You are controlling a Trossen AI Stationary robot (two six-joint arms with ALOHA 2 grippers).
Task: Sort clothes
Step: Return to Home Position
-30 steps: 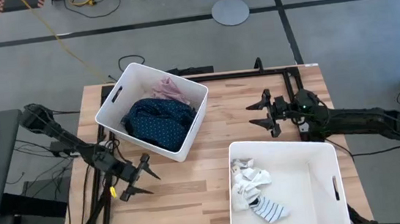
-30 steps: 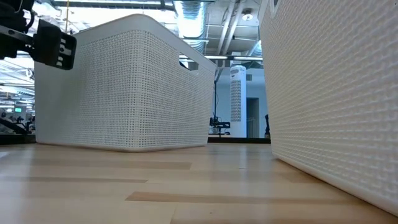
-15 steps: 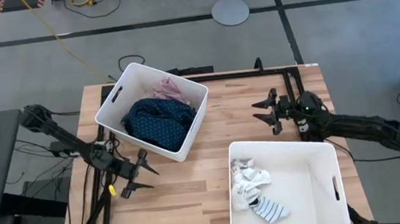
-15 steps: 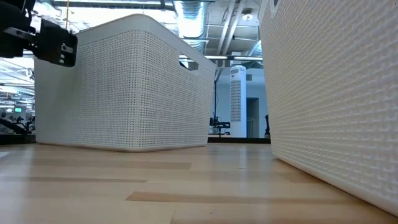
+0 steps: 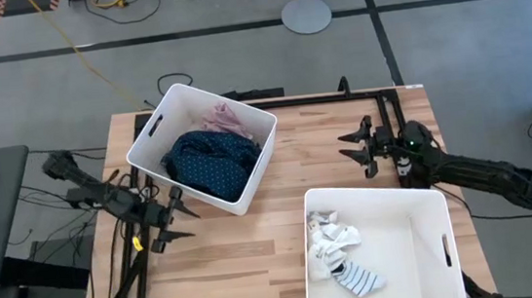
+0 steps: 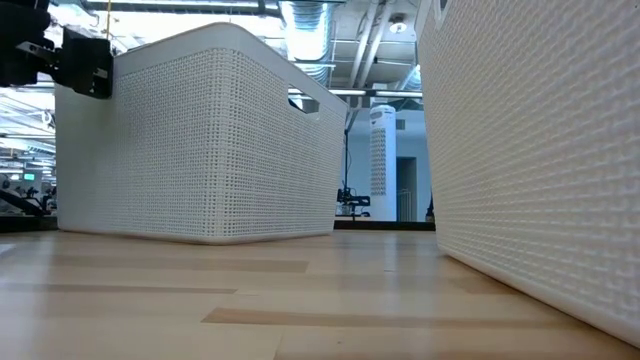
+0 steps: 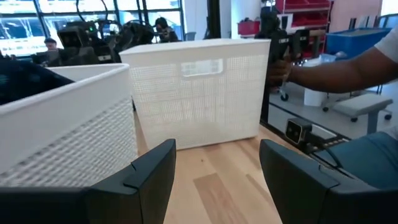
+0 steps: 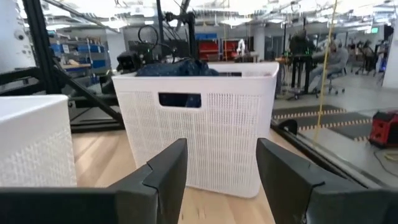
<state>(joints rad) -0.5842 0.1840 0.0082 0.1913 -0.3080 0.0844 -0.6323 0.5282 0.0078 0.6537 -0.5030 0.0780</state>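
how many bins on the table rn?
2. The left bin on the table holds a navy dotted garment and a pink garment. The right bin holds socks. Nothing seems to hide a third.

- The bare table [image 5: 257, 262] leaves an open diagonal lane between the two bins.
- A white bin [image 5: 239, 204], filled by the navy dotted garment [image 5: 211, 164], blocks a left-edge corner.
- A second white bin [image 5: 373, 190] blocks the opposite right-edge corner.
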